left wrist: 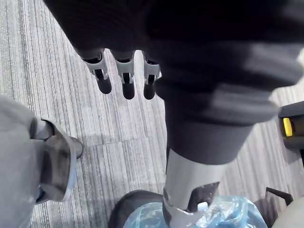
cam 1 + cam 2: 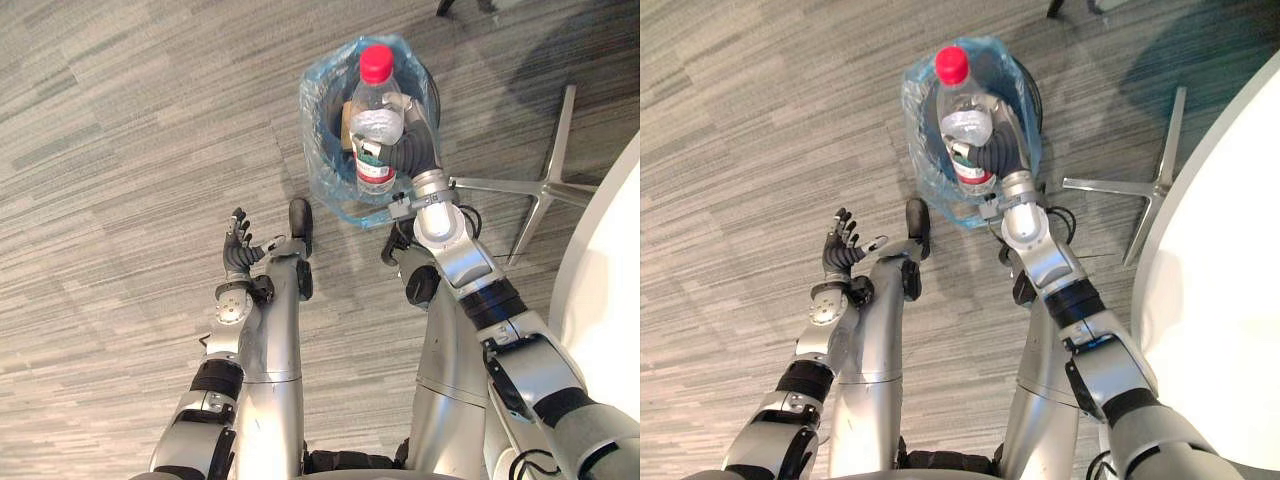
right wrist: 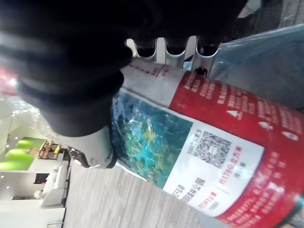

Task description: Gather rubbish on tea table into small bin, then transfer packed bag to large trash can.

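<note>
Bottle: a clear plastic bottle (image 2: 375,125) with a red cap (image 2: 376,62) is hanging in the right hand (image 2: 408,152), directly over the mouth of the small bin (image 2: 322,165). Whether its base is already dipping below the rim I cannot tell.
Right hand: its fingers (image 3: 165,48) are curling round the bottle's printed label (image 3: 209,142), with the thumb pressing on the other side, so it is gripping the bottle firmly.
Left hand: the left hand (image 2: 238,250) is hovering over the carpeted floor (image 2: 120,150) near the bin, fingers (image 1: 125,78) spread loosely and holding nothing.
Bin: it is standing on the floor, lined with a blue bag (image 2: 925,150) whose edge is folding over the rim.
Step in hand: the robot seems to be dropping rubbish into the bin – the gathering part, with the bag not yet tied or lifted.
Next move: it is calling for the right hand to lower a little and let go, keeping the bottle centred so it is not catching the rim or tipping the light bin.
Head views: these are showing the whole layout – both arms, a silver chair base (image 2: 545,185) and the white tabletop (image 2: 1230,280) at the robot's right.
Wrist views: the right one is giving the grip on the label up close, and the left one is catching the bag's edge (image 1: 232,213) from low down beside the bin.
</note>
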